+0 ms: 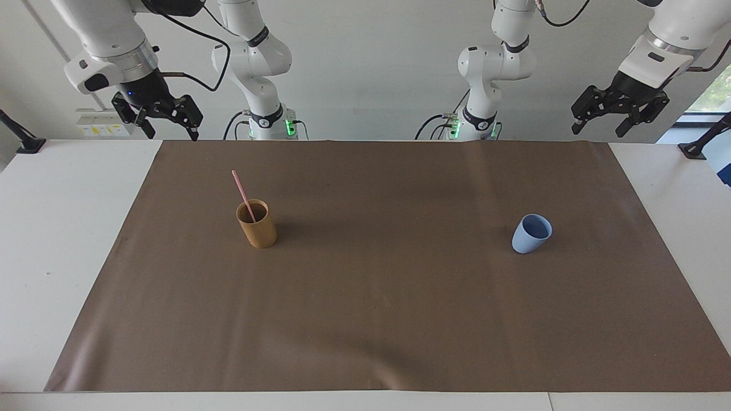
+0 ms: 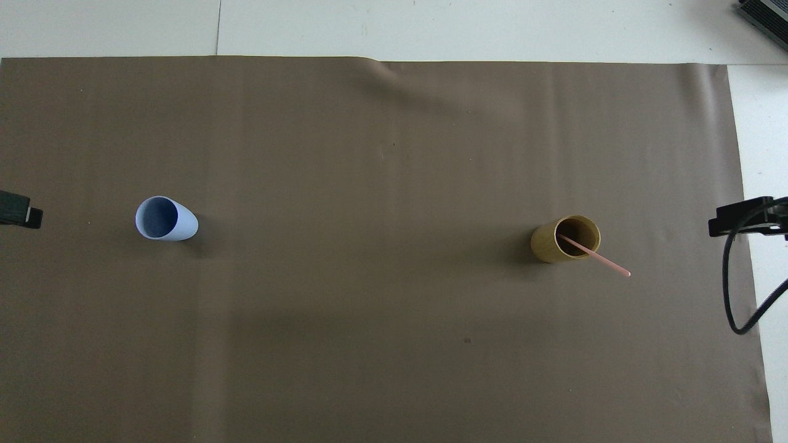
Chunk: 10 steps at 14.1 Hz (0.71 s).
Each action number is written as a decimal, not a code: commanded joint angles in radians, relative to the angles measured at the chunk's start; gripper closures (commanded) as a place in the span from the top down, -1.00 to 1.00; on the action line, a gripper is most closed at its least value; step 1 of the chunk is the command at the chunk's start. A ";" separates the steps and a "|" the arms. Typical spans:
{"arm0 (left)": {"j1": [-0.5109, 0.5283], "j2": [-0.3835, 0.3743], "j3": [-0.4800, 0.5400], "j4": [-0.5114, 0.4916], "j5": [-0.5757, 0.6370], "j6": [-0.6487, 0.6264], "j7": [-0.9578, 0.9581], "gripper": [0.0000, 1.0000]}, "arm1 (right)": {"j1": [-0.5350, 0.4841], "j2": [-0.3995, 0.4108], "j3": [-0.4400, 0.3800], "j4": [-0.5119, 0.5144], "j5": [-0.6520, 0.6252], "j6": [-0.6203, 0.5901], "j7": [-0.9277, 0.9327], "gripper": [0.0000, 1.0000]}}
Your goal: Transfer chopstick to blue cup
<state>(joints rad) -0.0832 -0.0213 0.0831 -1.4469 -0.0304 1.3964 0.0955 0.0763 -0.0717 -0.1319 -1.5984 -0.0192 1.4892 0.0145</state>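
Even, bright daylight fills both views, with a window glowing at the facing view's edge by the left arm's end. Shadows are soft: the bamboo cup point(image 1: 257, 224) and the blue cup point(image 1: 531, 233) each cast a faint smear across the brown mat point(image 1: 377, 319). A pale sheen lies along the mat's creases. Everything stays sharp, without visible blur.
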 commanded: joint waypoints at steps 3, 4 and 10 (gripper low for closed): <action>0.011 -0.017 -0.005 -0.027 -0.003 0.061 0.015 1.00 | 0.039 -0.049 0.005 -0.078 -0.001 0.052 -0.019 1.00; 0.013 -0.017 -0.005 -0.032 -0.005 0.081 0.027 1.00 | 0.039 -0.051 0.006 -0.083 -0.013 0.075 -0.022 1.00; 0.011 -0.011 -0.005 -0.055 -0.006 0.096 0.052 1.00 | 0.028 -0.051 0.005 -0.080 -0.013 0.065 -0.021 1.00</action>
<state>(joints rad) -0.0832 -0.0194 0.0831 -1.4667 -0.0304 1.4604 0.1214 0.1134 -0.0893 -0.1302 -1.6404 -0.0253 1.5361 0.0113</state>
